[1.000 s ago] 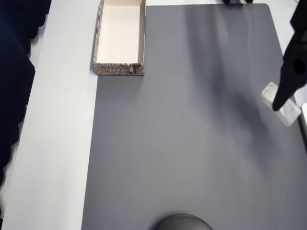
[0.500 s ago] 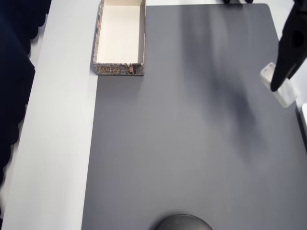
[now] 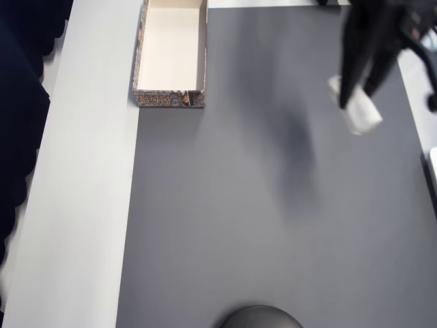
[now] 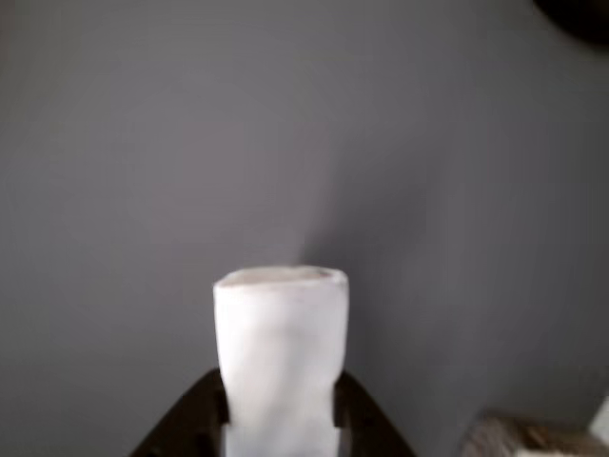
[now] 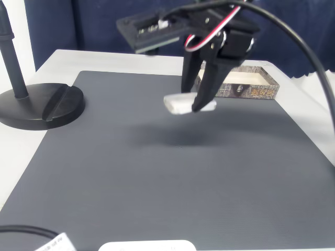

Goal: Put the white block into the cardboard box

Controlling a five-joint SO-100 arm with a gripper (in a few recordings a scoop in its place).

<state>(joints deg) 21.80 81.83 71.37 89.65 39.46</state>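
- Gripping the white block [image 5: 189, 103] between its two dark fingers, the claw [image 5: 194, 107] is clamped on the bar at about mid-length, so an end sticks out on either side in the fixed view.
- In the wrist view the white block [image 4: 281, 357] rises straight up from between the fingers [image 4: 195, 419], which press on its two long faces; the hold looks square, with no visible tilt.
- Judging by how level it hangs from a simple pinch, the block is probably light and stiff; nothing shows it bending or denting at the contact.
- Its faces look smooth and its edges rounded, so it may be somewhat slippery; the middle of the long sides, where it is held now, seems the sensible place, since a grip near an end could let it swing.
- It does not look fragile, though that is a guess from a plain solid bar.
- The block is a small plain white rectangular bar, roughly twice as long as wide, with no markings I can see.
- It hangs clear of the dark grey mat [image 3: 259, 205], with a soft shadow on the mat beneath.
- In the overhead view the claw [image 3: 355, 96] and block [image 3: 360, 115] are at the upper right, and the cardboard box [image 3: 171, 99] lies well apart at the upper left, straddling the mat's edge and the pale desk [image 3: 89, 205].
- The box is a long shallow tray, cream inside, with brown and grey mottled outer walls, and appears empty.
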